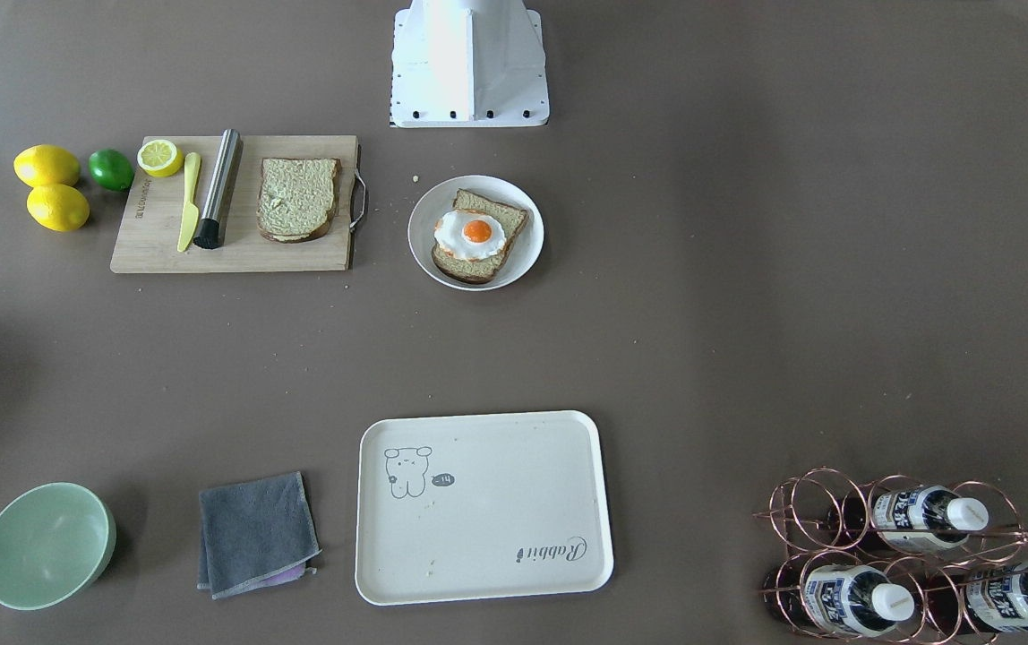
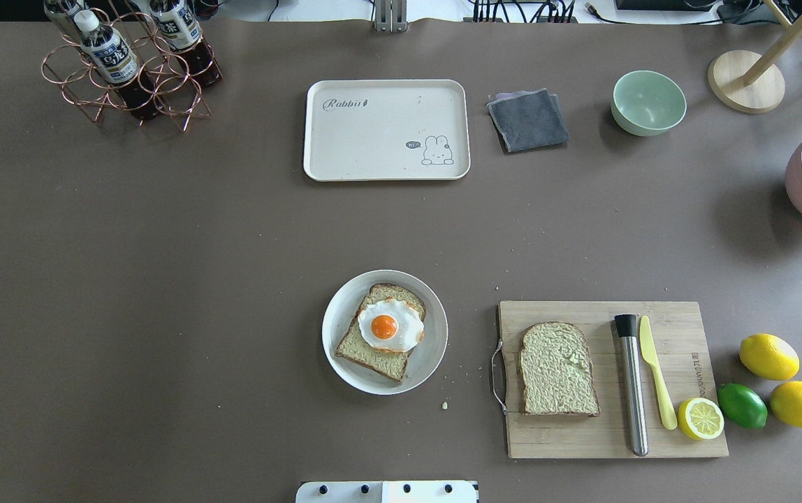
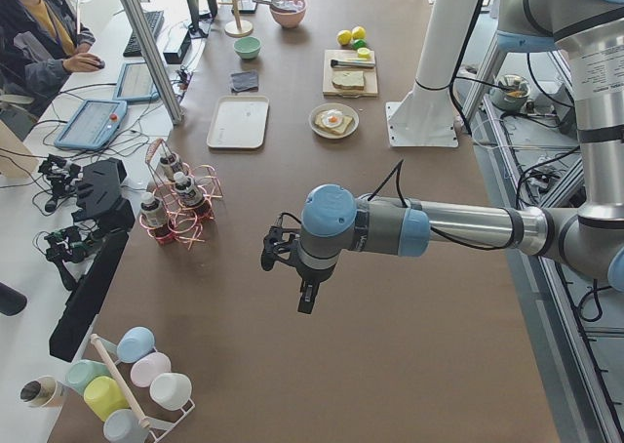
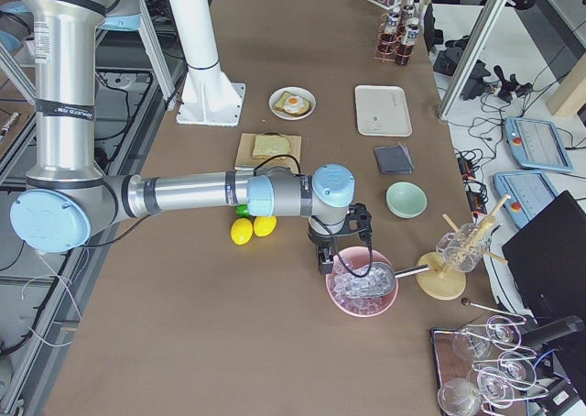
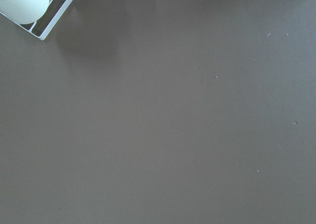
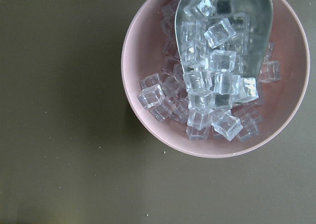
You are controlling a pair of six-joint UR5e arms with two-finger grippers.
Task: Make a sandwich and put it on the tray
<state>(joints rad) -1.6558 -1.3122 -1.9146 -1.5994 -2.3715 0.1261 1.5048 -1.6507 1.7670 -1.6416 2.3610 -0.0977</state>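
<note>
Sandwich's egg-topped tan bread slice sits on round white plate, plain tan slice near that plate — left gripper, right gripper: can't tell their grip.

cream-white tray, grey rabbit outline and "rabbit" script. beside the tray: dark grey cloth, mint-green bowl. bread slices greenish-tan, crusts brown. egg white, yolk orange. table brown.

Egg-topped bread sits on the plate, second slice on the cutting board.
</note>
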